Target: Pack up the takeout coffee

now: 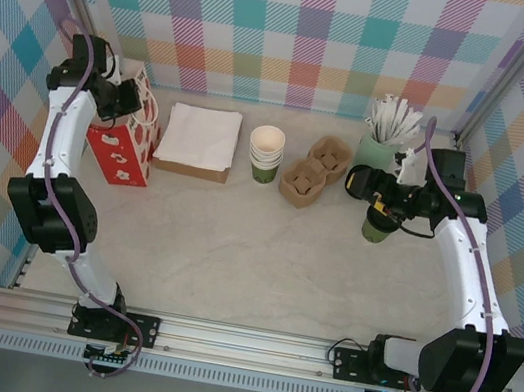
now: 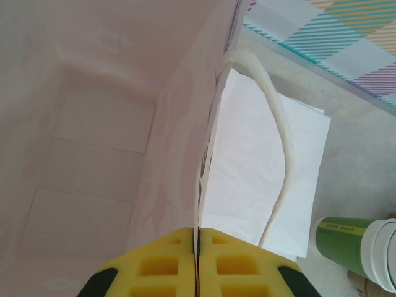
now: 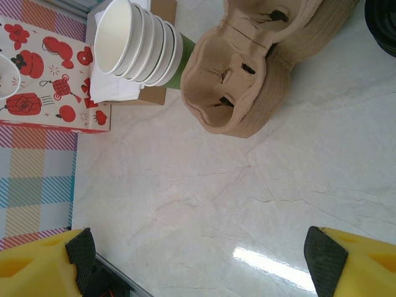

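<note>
A small dark-green cup [image 1: 376,229], the takeout coffee, stands at the right of the table. Its top is partly hidden under my right gripper [image 1: 376,211]. That gripper [image 3: 201,247] is open wide, with only bare tabletop between its yellow fingers [image 3: 37,263]. A red patterned paper bag [image 1: 124,143] stands upright at the far left. My left gripper [image 1: 124,99] is at the bag's top. In the left wrist view the left gripper [image 2: 198,238] is shut on the bag's thin side wall [image 2: 204,154], with the pale inside of the bag to the left.
White napkins [image 1: 198,136] lie on a cardboard box beside the bag. A stack of green cups [image 1: 265,153], brown pulp cup carriers [image 1: 312,169] and a mint cup of white sticks [image 1: 384,138] line the back. A black rounded rim [image 3: 382,18] shows beside the carriers.
</note>
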`<action>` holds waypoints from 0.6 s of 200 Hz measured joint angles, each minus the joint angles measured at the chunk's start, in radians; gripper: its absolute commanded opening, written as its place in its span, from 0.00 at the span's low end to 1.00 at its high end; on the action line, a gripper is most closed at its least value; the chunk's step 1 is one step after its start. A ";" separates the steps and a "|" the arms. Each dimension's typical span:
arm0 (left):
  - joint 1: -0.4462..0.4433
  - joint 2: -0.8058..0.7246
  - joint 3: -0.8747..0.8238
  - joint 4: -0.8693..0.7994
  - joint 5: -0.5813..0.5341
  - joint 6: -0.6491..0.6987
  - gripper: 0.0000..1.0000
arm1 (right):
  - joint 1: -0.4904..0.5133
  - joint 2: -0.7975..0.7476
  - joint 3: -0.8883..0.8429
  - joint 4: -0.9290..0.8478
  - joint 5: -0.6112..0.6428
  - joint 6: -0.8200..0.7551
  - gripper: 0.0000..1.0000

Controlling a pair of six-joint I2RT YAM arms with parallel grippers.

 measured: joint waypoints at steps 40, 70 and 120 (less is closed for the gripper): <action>0.000 -0.071 -0.024 -0.013 -0.065 0.021 0.00 | 0.000 0.001 0.001 -0.010 0.014 -0.001 0.89; 0.000 -0.132 -0.046 -0.035 -0.106 0.045 0.00 | 0.000 0.005 0.011 -0.033 0.043 -0.003 0.89; -0.040 -0.265 -0.122 -0.081 -0.196 0.082 0.00 | 0.000 0.006 0.013 -0.038 0.064 -0.002 0.89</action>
